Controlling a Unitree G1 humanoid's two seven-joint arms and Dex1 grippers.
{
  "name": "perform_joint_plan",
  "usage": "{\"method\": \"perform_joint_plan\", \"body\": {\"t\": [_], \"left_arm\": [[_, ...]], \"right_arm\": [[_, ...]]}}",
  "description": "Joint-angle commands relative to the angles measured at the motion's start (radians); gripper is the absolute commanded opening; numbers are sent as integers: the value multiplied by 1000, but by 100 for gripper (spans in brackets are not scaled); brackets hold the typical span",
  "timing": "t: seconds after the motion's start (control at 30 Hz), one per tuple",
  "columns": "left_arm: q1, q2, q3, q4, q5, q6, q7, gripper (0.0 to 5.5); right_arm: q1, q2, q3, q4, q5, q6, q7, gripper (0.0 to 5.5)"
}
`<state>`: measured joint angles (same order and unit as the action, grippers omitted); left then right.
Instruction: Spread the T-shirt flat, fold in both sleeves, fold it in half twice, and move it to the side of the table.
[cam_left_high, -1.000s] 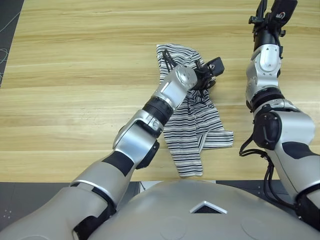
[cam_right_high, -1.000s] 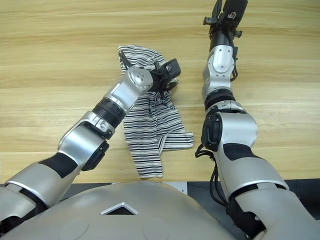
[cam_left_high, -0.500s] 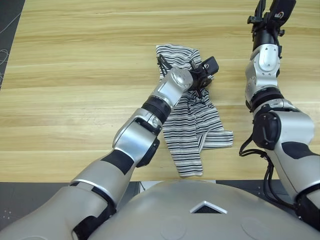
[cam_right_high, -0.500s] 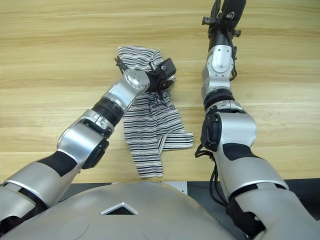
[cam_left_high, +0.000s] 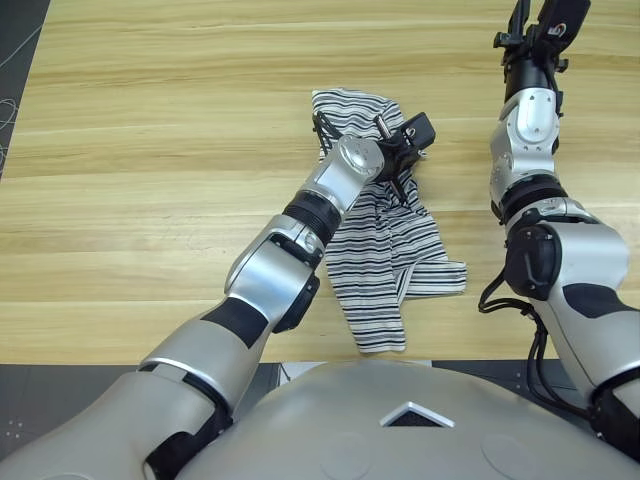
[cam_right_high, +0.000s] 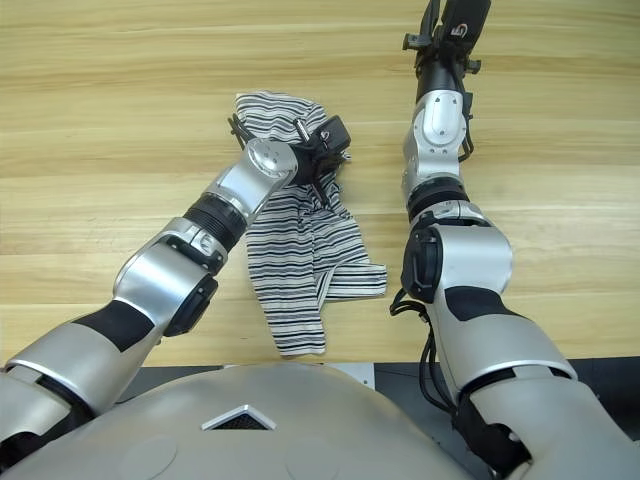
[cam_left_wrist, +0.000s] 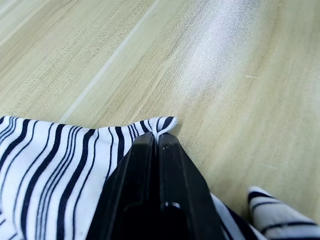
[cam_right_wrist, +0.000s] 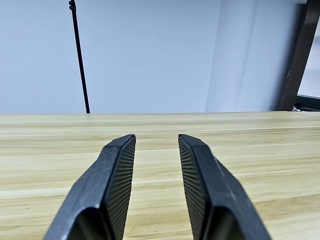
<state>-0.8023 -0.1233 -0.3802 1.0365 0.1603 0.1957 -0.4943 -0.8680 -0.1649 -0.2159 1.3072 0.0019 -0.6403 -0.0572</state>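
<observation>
- Left gripper (cam_left_wrist: 157, 137): the arm lies on a diagonal from the near left, elbow bent, with the wrist over the far part of the T-shirt (cam_left_high: 385, 250). The black fingers (cam_left_wrist: 172, 170) are pressed together, pinching a small raised fold at the cloth's edge.
- Right gripper (cam_right_wrist: 156, 137): the forearm is stretched straight ahead along the right side. The gripper is held above the far part of the tabletop (cam_left_high: 150, 150), well apart from the T-shirt. The ribbed fingers (cam_right_wrist: 117, 170) stand apart with nothing between them.
- T-shirt: black-and-white striped and crumpled, not spread. It runs as a long bunched strip from mid-tabletop to the near edge, between the two arms. A flap sticks out to the right near its lower end. The far end lies partly under the left wrist.
- Tabletop: light wood-grain planks.
- Background, right wrist view: a pale wall (cam_right_wrist: 150, 50) beyond the tabletop, with a thin black pole (cam_right_wrist: 80, 60) standing upright before it.
</observation>
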Motion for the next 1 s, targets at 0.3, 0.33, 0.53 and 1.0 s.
{"method": "perform_joint_plan", "body": {"t": [0.3, 0.33, 0.53, 1.0], "left_arm": [[12, 42, 57, -223, -32, 88, -42, 11], [23, 65, 68, -265, -37, 104, -47, 11], [105, 178, 123, -489, -78, 209, -94, 11], [385, 565, 403, -927, -215, 349, -158, 11]], "right_arm": [[-25, 9, 2, -3, -4, 19, -3, 160], [-25, 10, 2, -3, -4, 19, -3, 160], [-24, 6, 2, -3, -5, 22, -2, 160], [-18, 1, 2, -4, -8, 19, -4, 160]]}}
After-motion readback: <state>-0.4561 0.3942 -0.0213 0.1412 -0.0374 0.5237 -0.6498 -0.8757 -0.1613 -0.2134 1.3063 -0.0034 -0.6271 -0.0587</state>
